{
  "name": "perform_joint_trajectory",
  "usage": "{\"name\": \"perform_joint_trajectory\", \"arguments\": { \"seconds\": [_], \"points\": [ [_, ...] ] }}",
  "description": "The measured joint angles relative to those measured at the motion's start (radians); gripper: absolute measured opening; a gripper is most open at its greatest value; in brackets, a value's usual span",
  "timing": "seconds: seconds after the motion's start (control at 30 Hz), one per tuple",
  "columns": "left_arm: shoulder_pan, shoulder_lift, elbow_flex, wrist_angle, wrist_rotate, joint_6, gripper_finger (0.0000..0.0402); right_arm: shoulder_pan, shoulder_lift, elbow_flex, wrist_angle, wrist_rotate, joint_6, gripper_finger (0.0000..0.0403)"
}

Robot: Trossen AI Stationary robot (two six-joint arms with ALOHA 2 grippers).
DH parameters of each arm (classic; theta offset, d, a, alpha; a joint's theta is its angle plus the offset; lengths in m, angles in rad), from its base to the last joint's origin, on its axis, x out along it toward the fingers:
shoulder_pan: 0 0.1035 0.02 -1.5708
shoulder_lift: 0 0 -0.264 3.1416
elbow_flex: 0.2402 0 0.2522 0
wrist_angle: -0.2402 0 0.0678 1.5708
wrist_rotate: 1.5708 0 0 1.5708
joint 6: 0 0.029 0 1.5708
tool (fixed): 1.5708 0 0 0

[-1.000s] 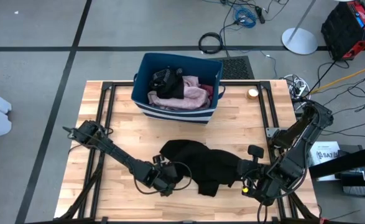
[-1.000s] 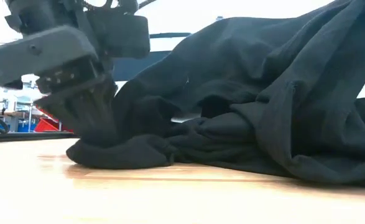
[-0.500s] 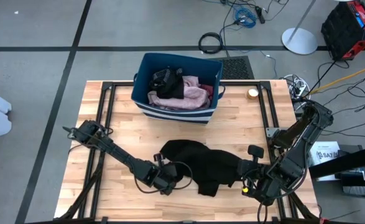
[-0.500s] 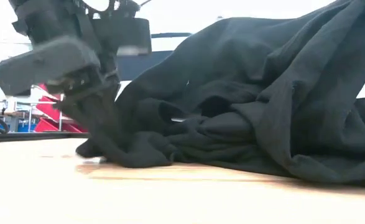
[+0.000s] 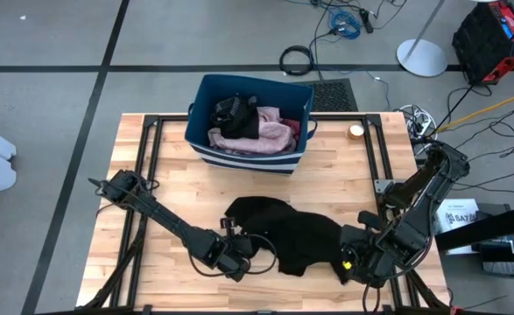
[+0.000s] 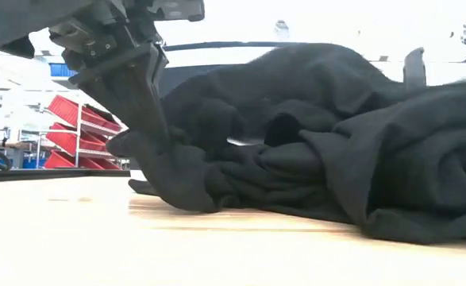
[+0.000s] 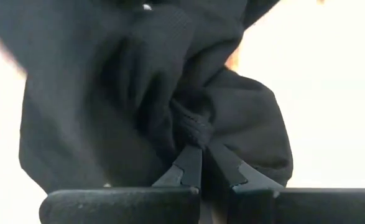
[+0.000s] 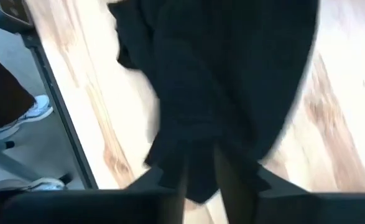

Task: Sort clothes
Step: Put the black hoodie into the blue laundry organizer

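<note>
A black garment (image 5: 287, 229) lies crumpled on the wooden table near its front edge, and it fills the low view (image 6: 336, 159). My left gripper (image 5: 239, 260) is at the garment's left end, shut on it. My right gripper (image 5: 348, 260) is at its right end. In the right wrist view its fingers (image 8: 183, 169) stand a little apart with black cloth below them. A dark blue striped bin (image 5: 206, 87) stands at the far middle, holding pink (image 5: 270, 131) and black clothes. My left gripper pinches a bunched fold at the garment's left edge (image 7: 191, 127) between its two fingertips. The fingers (image 6: 149, 111) slant down from above. That edge is raised a little off the table, and the rest of the garment lies on the wood. My right gripper is at the garment's right end (image 8: 201, 143), its fingers parted; I cannot tell whether they touch it.
Black frame rails (image 5: 147, 175) run along the table's left and right sides (image 5: 381, 166). A small tape roll (image 5: 355, 131) lies at the far right. A person's shoes (image 8: 30, 112) show on the floor beyond the table edge. Bare wood lies between garment and bin.
My left gripper has shut on the garment's left edge, tipped, and risen a little, drawing that edge up off the table. The garment's right part, which stood high before, has sunk lower onto the heap.
</note>
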Motion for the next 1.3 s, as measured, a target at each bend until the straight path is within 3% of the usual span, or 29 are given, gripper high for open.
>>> {"name": "perform_joint_trajectory", "arguments": {
  "seconds": [0.13,0.23,0.3,0.47,0.73,1.03,1.3],
  "points": [
    [0.000,0.000,0.009,-0.011,-0.011,0.019,0.0006,-0.006,0.000,0.000,-0.032,-0.034,0.028,0.0113],
    [0.000,0.000,0.010,-0.011,-0.016,0.021,0.0005,-0.013,0.020,0.000,0.042,0.152,-0.026,0.0139],
    [0.000,0.000,0.010,-0.010,-0.019,0.023,0.0005,-0.031,0.062,0.000,0.135,0.205,-0.134,0.0146],
    [0.001,0.000,0.010,-0.009,-0.034,0.023,0.0005,-0.083,0.204,0.000,0.194,0.208,-0.262,0.0143],
    [0.000,0.000,0.010,-0.006,-0.034,0.024,0.0008,-0.108,0.351,-0.001,0.207,0.170,-0.248,0.0143],
    [0.000,0.000,0.010,-0.002,-0.034,0.023,0.0010,-0.138,0.365,-0.001,0.267,0.169,-0.298,0.0143],
    [-0.014,0.000,0.009,-0.002,-0.034,0.023,0.0010,-0.187,0.364,-0.101,0.316,0.112,-0.319,0.0128]
  ]
}}
